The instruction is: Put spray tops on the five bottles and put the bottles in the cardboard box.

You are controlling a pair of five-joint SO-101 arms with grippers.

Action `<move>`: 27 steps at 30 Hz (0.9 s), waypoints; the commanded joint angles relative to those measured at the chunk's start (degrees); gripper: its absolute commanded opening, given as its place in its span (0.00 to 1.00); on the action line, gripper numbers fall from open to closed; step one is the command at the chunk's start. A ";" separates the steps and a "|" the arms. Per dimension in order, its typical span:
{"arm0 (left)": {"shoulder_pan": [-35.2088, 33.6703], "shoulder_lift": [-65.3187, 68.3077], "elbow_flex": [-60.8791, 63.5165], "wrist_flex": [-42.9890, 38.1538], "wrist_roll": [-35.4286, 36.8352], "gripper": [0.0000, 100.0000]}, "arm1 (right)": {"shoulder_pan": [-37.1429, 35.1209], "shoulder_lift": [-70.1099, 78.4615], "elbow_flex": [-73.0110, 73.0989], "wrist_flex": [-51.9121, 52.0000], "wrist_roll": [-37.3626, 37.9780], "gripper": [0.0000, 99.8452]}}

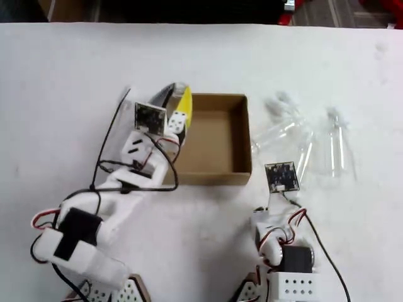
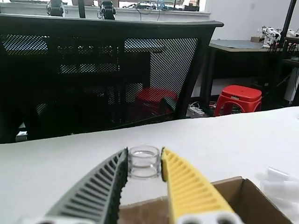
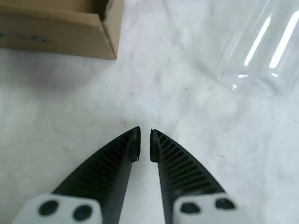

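Nearest, at five o'clock from the cardboard box (image 1: 214, 178), the right gripper (image 3: 145, 142) hovers over the table (image 1: 63, 94), jaws almost closed on nothing; at three o'clock lie loose clear bottles (image 1: 289, 135). At the box's eleven o'clock corner the left gripper (image 2: 144, 154) pinches one bottle (image 2: 144, 164) by its open neck. This neck bears no spray top, so the next move probably calls for fitting one before boxing.

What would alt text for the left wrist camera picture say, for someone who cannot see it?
The left gripper, with one grey and one yellow ribbed finger, grips the open neck of a clear bottle by the rim of a brown cardboard box on a white table. A black mesh chair stands behind.
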 commanded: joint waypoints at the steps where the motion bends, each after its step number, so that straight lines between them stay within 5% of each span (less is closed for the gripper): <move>1: -2.42 2.86 -5.71 -1.93 0.44 0.02 | 0.31 -0.31 0.44 0.40 -0.18 0.02; 18: -2.15 5.05 -6.59 -1.85 0.62 0.03 | 0.31 -0.31 0.44 0.40 -0.18 0.02; 27: -1.54 0.66 -4.48 0.79 0.88 0.16 | 0.31 -0.31 0.44 0.40 -0.18 0.02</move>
